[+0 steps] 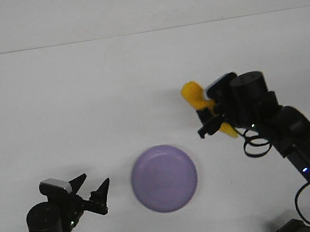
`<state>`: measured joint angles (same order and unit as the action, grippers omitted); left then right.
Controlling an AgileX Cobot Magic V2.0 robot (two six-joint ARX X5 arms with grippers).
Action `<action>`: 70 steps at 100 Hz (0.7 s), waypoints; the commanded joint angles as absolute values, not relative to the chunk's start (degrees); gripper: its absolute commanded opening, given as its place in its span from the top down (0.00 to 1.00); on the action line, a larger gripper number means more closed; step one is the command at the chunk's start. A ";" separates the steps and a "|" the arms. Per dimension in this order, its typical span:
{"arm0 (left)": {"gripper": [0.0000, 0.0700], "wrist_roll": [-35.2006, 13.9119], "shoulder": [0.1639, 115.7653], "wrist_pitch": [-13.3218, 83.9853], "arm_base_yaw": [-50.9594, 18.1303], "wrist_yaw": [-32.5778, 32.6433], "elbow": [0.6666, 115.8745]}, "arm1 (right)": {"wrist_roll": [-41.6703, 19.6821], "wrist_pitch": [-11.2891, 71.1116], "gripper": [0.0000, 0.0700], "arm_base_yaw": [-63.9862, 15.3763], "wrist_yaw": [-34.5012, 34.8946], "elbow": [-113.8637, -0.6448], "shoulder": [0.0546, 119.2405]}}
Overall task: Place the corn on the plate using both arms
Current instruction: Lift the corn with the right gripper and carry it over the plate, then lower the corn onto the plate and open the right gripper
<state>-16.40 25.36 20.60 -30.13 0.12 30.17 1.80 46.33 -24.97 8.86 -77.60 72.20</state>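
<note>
The yellow corn (195, 98) is held in my right gripper (208, 120), which is shut on it at the right of the table; the cob's blunt end sticks out up and to the left, its tip shows below the fingers. The lavender plate (164, 178) lies empty on the white table, below and left of the corn. My left gripper (94, 193) is open and empty, low at the left, its fingertips pointing toward the plate and a short way from its rim.
The white table (81, 104) runs back to a pale wall. The right arm (303, 145) and its cables rise from the bottom right corner. The left arm's base (37, 231) sits at the bottom left.
</note>
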 commanded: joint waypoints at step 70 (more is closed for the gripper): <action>0.28 -15.49 25.43 20.23 -30.37 0.25 30.65 | -10.72 25.74 0.40 -53.30 4.45 -59.46 90.13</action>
